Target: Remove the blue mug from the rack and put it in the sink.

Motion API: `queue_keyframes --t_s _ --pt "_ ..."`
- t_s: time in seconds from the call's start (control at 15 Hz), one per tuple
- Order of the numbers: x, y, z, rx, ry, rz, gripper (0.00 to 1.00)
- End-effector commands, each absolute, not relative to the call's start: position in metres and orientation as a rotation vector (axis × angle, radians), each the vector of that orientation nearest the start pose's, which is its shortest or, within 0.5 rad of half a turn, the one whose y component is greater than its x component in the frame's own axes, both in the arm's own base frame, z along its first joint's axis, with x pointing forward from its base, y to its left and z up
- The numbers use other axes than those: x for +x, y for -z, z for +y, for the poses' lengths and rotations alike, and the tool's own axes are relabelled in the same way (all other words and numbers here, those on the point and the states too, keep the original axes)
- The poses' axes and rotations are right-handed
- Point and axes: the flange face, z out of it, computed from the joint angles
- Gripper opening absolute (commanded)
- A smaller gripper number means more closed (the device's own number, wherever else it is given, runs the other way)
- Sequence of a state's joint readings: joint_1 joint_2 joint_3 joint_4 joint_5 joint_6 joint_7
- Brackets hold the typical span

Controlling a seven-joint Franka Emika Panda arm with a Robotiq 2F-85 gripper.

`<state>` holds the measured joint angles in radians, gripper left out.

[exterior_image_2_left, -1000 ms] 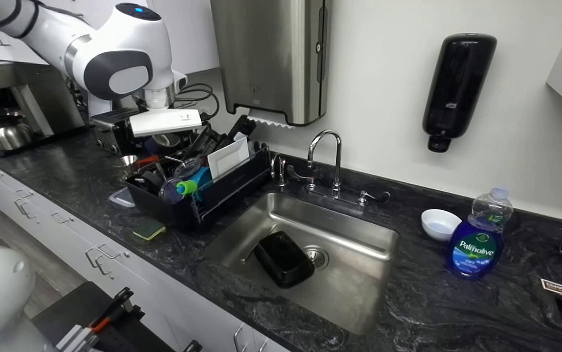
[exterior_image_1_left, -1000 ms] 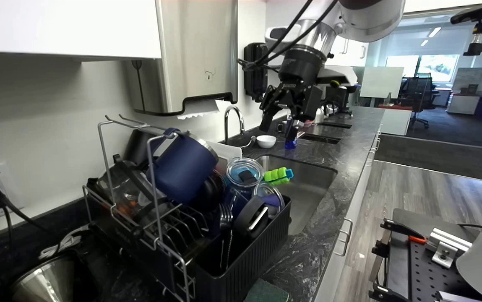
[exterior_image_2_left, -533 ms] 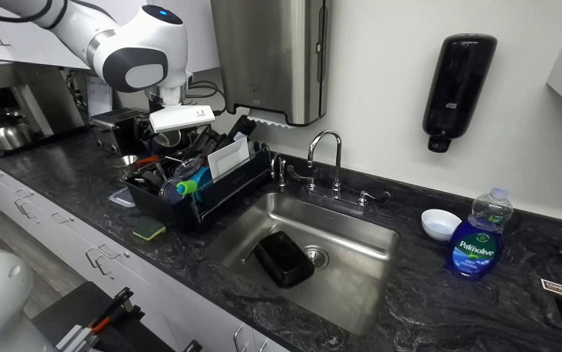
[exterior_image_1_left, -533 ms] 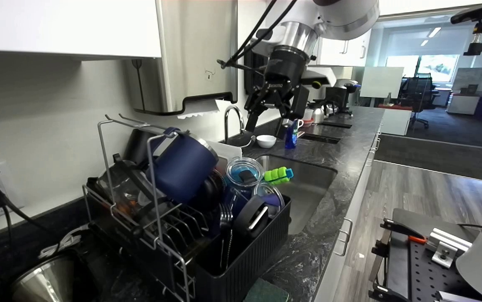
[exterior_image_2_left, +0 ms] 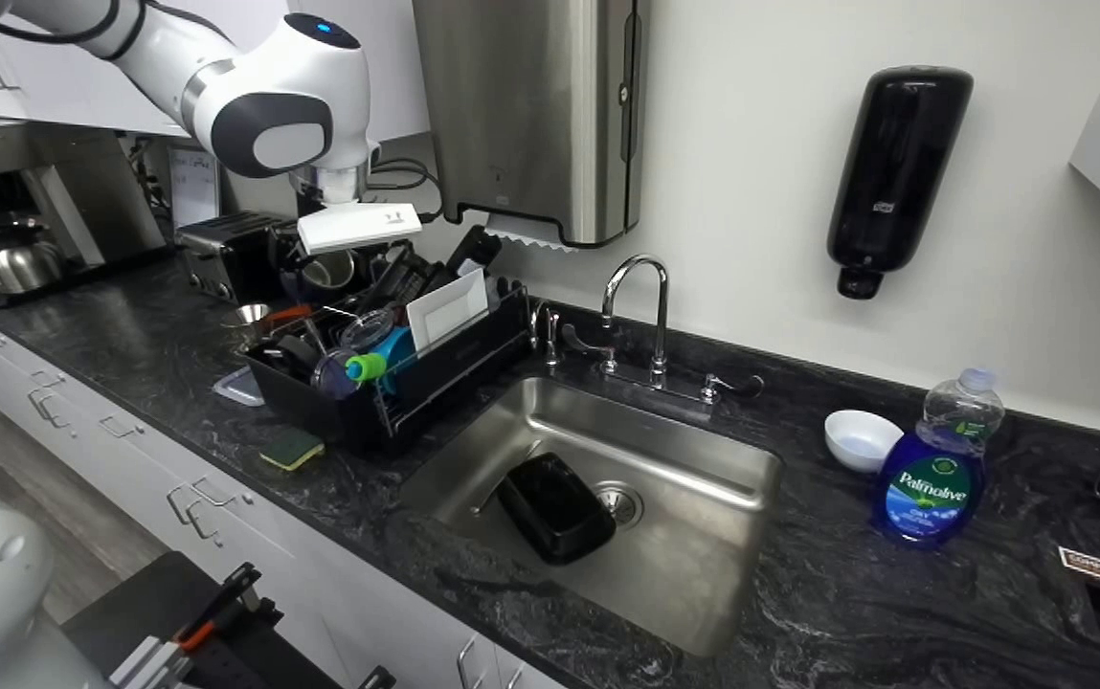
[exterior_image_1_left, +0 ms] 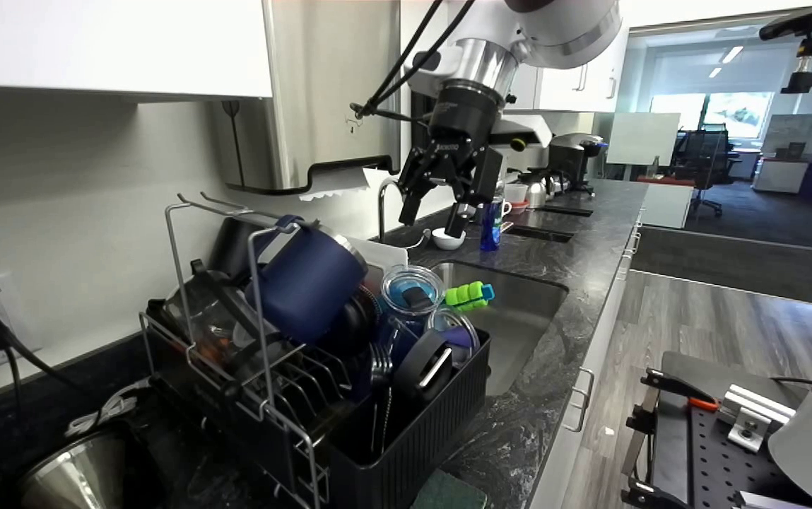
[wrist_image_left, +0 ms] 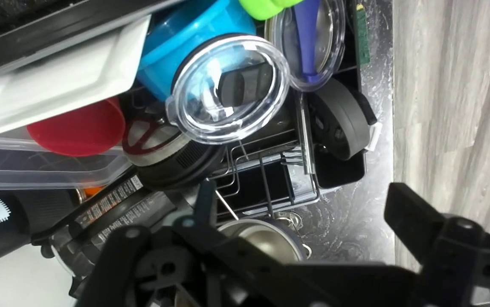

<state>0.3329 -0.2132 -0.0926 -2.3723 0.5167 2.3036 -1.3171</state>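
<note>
Counter (exterior_image_2_left: 990, 603): was dark and held the rack (exterior_image_2_left: 463, 352), the sink (exterior_image_2_left: 684, 574) just beside it.
Arm (exterior_image_2_left: 286, 105): reached over the rack, its end bent downward.
Gripper (exterior_image_1_left: 432, 223): hung above the rack, fingers (wrist_image_left: 411, 221) spread wide, holding nothing.
Mug (exterior_image_1_left: 310, 283): leaned in the rack, mouth slanting up.

arm (exterior_image_2_left: 162, 62): bent, up high | wrist (exterior_image_1_left: 465, 112): tilted | pincer (exterior_image_1_left: 433, 220): pointing down, fingers (wrist_image_left: 412, 218) spread well apart

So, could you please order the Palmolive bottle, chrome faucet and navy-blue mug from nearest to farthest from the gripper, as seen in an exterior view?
1. Navy-blue mug, in the rack.
2. Chrome faucet, behind the sink.
3. Palmolive bottle, beyond the sink.
</note>
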Motion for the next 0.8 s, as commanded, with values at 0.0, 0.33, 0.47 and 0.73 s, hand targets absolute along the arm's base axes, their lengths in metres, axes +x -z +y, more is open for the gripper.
queue_keyframes --t_s 0.0,0.33,0.47,0.73 --pt "0.468 -0.424 0.124 -2.292 0.476 -1.621 1.0" --pt "0.469 -0.423 0.124 -2.294 0.473 -1.619 1.0" --pt "0.467 -0.42 0.13 -2.218 0.525 -1.646 1.0" --pt "0.461 -0.413 0.151 -2.054 0.635 -1.687 1.0"
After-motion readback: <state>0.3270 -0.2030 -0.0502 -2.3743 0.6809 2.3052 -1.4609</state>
